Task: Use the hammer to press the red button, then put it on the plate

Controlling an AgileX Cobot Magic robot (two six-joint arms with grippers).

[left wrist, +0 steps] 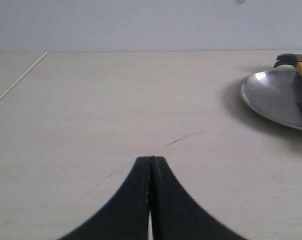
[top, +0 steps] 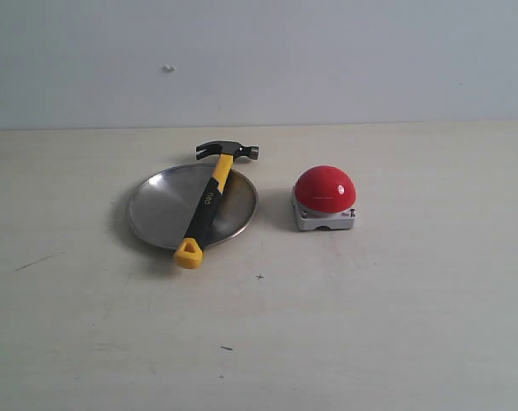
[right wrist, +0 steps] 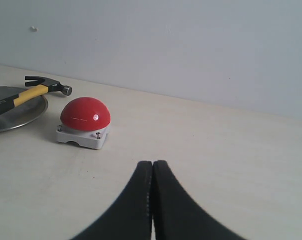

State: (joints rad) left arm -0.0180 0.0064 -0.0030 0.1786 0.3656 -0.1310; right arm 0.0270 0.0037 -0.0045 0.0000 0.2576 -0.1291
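Observation:
The hammer (top: 211,198) lies across the silver plate (top: 160,210), dark head past the far rim and yellow looped tip over the near rim. To its right sits the red button (top: 324,188) on its grey base. Neither gripper shows in the exterior view. My left gripper (left wrist: 151,159) is shut and empty over bare table, with the plate (left wrist: 270,97) and hammer head (left wrist: 290,60) well off to one side. My right gripper (right wrist: 152,163) is shut and empty, a short way from the red button (right wrist: 85,113); the hammer (right wrist: 38,89) and plate (right wrist: 16,116) lie beyond it.
A pale wooden table (top: 395,325) spreads all around the objects, with a plain light wall (top: 327,51) behind. A table edge or seam (left wrist: 18,80) runs diagonally in the left wrist view.

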